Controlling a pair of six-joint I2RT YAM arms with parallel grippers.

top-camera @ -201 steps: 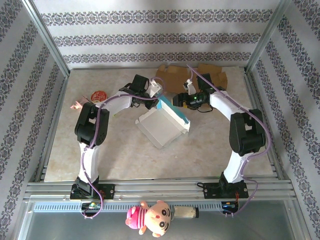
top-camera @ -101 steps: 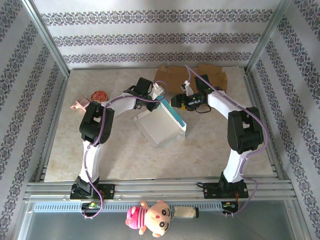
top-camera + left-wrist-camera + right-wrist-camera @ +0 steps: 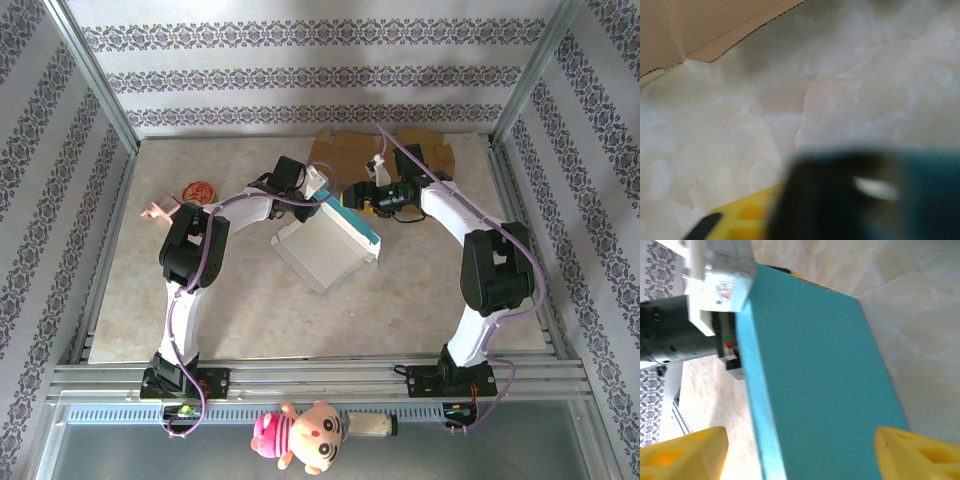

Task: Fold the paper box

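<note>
Paper box lies in the middle of the worktop, white panels low and its teal flap apparently raised between my two hands. I judge it light, thin card, stiff only along the creases and easily dented, so best taken at a flap's free edge near a fold. My right hand is spread, yellow fingers either side of the flap; my left hand is pressed together at the flap's far corner. I cannot tell whether it pinches card, since its own view is a dark-and-teal blur and the arms hide the box's far edge.
</note>
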